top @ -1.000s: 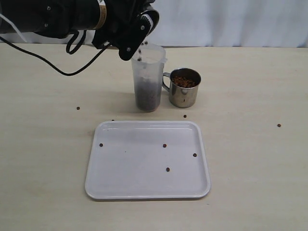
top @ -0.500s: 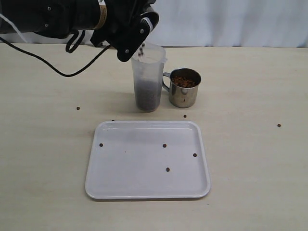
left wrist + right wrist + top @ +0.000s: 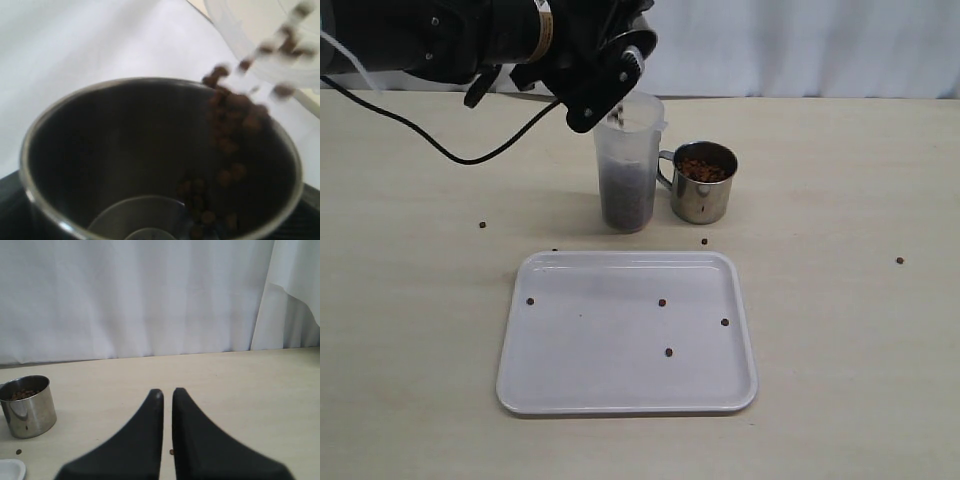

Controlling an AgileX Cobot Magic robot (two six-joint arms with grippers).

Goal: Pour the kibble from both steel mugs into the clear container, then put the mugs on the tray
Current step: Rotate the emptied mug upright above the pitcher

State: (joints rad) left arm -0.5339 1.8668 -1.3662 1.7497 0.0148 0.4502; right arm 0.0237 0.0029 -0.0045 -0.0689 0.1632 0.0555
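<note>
My left gripper (image 3: 608, 78) is shut on a steel mug (image 3: 115, 150), tipped over the mouth of the clear container (image 3: 628, 175). Kibble (image 3: 230, 125) slides along the mug's wall and falls past its lip toward the container's rim (image 3: 235, 20). The container holds a dark layer of kibble in its lower half. In the exterior view the arm hides most of the held mug. The second steel mug (image 3: 703, 182), full of kibble, stands right of the container. The white tray (image 3: 600, 350) lies in front. My right gripper (image 3: 167, 392) is shut on nothing, well above the table, away from that mug (image 3: 27, 407).
Several stray pellets (image 3: 662, 302) lie on the tray. Others lie on the table at the left (image 3: 482, 224), the far right (image 3: 899, 260) and in front of the second mug (image 3: 704, 241). A black cable (image 3: 440, 145) trails from the left arm. White curtain at the back.
The left gripper has shifted slightly right and tipped the mug further over the container. Kibble keeps falling in. The standing mug and tray have not moved.
</note>
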